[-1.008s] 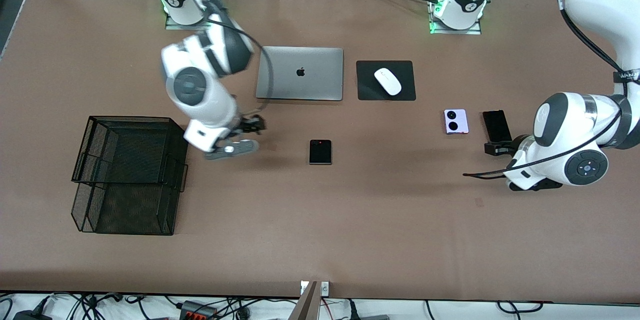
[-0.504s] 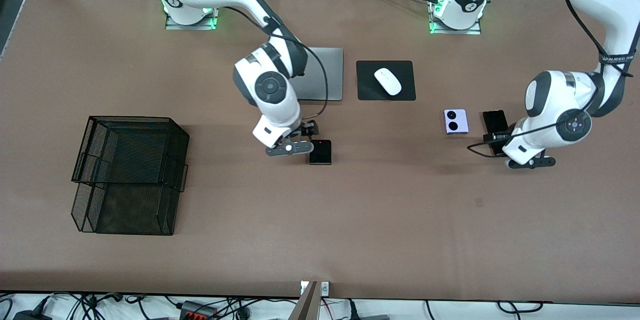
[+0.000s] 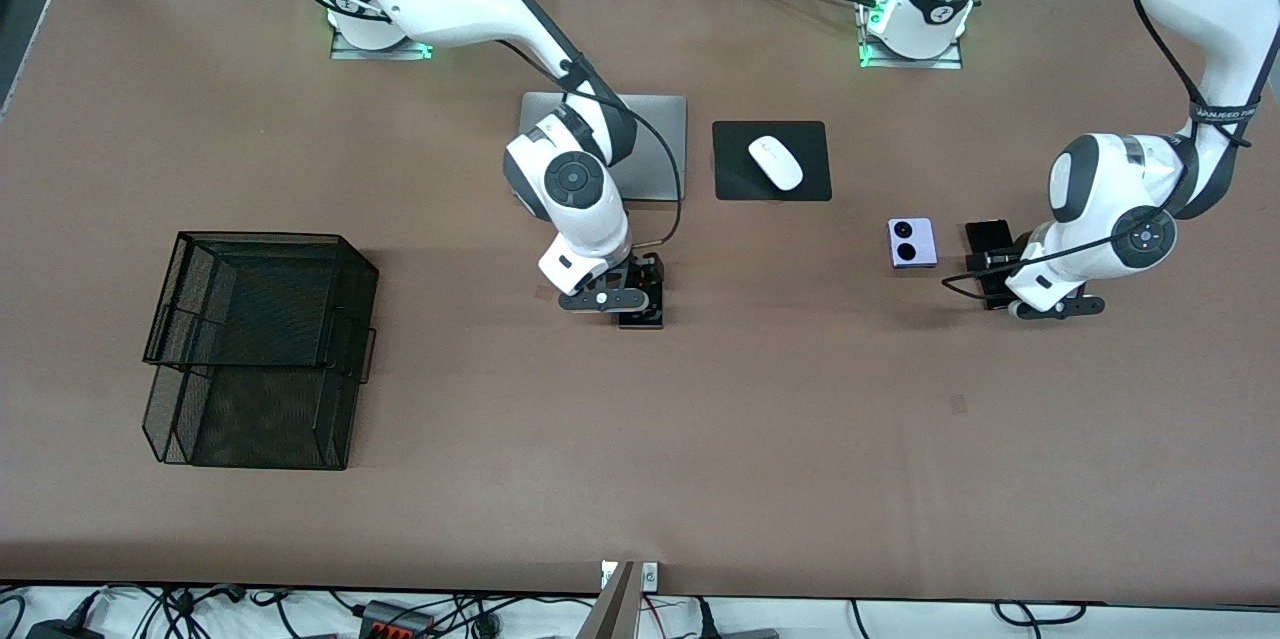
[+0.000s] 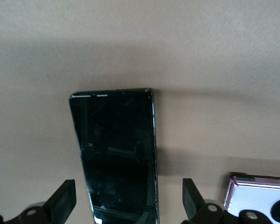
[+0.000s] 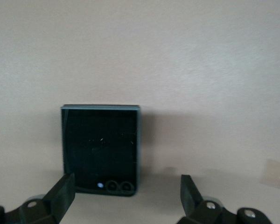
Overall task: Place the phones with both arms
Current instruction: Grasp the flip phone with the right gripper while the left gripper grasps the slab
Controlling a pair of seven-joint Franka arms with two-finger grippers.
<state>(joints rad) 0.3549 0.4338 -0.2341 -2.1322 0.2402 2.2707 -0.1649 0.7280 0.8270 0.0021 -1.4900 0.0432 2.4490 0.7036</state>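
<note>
Both arms were found poised for a simultaneous pick-up, each gripper set over its own phone. The right gripper (image 3: 640, 291), at centre frame in the front view, hung low over the black flip phone (image 3: 641, 317), a small square glossy slab lying flat on the surface (image 3: 700, 439); the right wrist view showed its jaws spread wide with the phone (image 5: 101, 147) ahead of them, off-centre toward the left finger, and untouched, evidently so as to bracket its sides. The left gripper (image 3: 992, 269), at right of frame, stood likewise over the slab phone (image 3: 988, 237), long, slim and glass-faced, with faint smears on its screen; the left wrist view showed the jaws spread to either side of its narrow width (image 4: 115, 154), not pinching anything. The lilac flip phone (image 3: 912, 242), square with two round black lenses, lay flat just beside the slab phone, toward frame centre, and its shiny edge showed at the lower right corner of the left wrist view (image 4: 256, 196). No arm attended it. A black wire-mesh basket (image 3: 250, 349), open-topped and rigid, sat at left of frame, in my judgement the likely destination. The laptop (image 3: 655, 149), matt silver, and the mouse (image 3: 776, 162), smooth white on a black mat (image 3: 735, 181), lay at upper centre. The surface was a matt brown sheet, offering little for thin phones to catch on.
</note>
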